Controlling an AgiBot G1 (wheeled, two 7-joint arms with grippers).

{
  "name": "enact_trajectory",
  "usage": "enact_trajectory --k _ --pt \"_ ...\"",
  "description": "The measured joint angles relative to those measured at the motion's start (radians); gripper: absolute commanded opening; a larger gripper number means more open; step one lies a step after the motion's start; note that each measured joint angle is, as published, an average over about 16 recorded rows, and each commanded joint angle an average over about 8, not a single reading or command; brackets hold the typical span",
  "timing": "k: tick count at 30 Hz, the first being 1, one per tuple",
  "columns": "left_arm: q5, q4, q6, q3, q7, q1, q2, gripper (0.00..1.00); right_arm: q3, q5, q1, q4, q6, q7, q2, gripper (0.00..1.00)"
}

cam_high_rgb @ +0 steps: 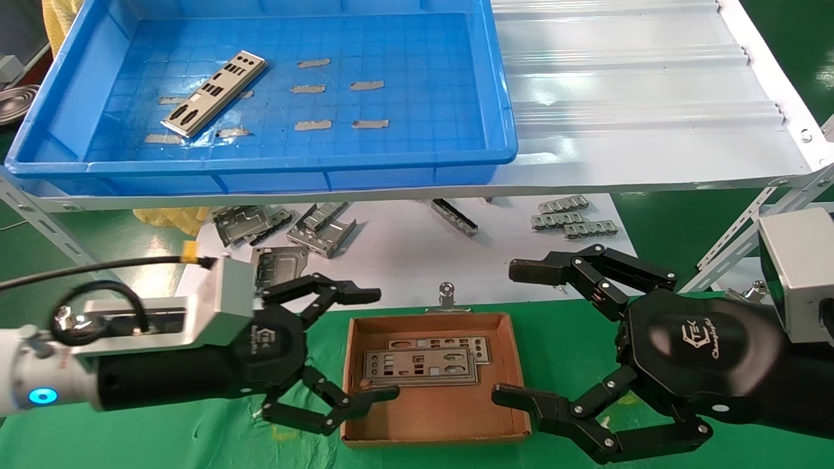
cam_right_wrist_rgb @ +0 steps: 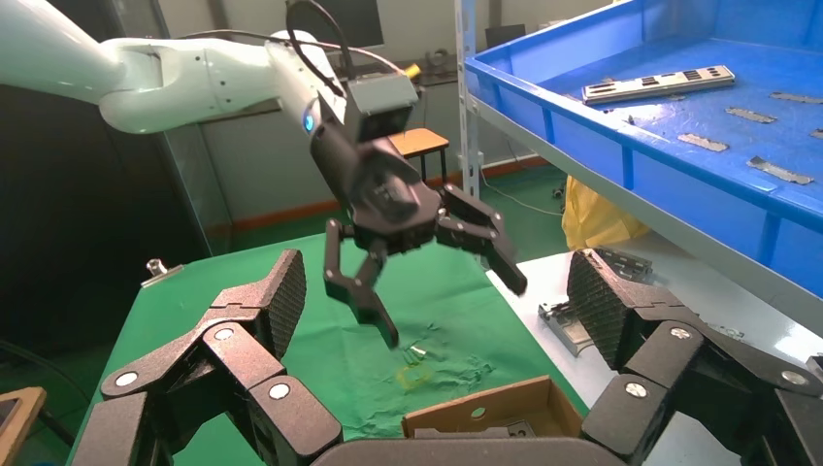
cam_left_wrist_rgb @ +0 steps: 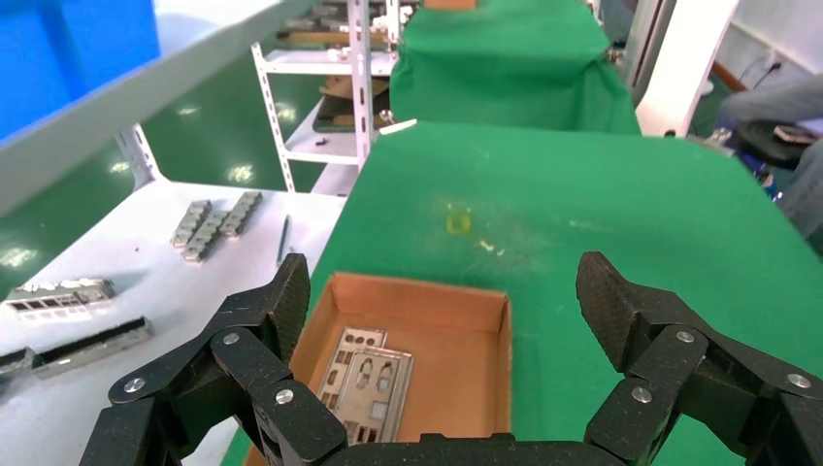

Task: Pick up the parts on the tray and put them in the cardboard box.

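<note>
A: What is seen on the shelf (cam_high_rgb: 638, 124)?
B: The tray (cam_high_rgb: 260, 170) is set there, and one part (cam_high_rgb: 215, 94) is left lying in it.

A: And the box (cam_high_rgb: 435, 430)?
B: It is placed on the green cloth (cam_high_rgb: 573, 339); two overlapping plates (cam_high_rgb: 420, 366) are held in it.

A: The grippers?
B: The left gripper (cam_high_rgb: 355, 345) and right gripper (cam_high_rgb: 521, 332) are held beside the box, jaws spread wide, nothing gripped.

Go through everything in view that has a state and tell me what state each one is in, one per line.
left gripper: fingers open, empty, above the box's left edge
right gripper: fingers open, empty, at the box's right side
cardboard box: open-topped, holds two overlapping plates
plates in box: lying flat
part on tray: lying flat, at an angle, untouched
tray: on the white shelf, one part left
</note>
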State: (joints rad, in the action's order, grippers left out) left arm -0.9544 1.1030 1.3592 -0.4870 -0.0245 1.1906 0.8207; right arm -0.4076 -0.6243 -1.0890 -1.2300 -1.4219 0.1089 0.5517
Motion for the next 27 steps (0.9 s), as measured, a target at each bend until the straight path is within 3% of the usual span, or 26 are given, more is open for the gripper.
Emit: enact_trajectory --k 27 --pt "0.203 0.164 0.124 0.188 -0.147 -0.105 -0.190 1.00 0.000 0.000 0.000 0.000 0.000 0.000 0.000 1.00"
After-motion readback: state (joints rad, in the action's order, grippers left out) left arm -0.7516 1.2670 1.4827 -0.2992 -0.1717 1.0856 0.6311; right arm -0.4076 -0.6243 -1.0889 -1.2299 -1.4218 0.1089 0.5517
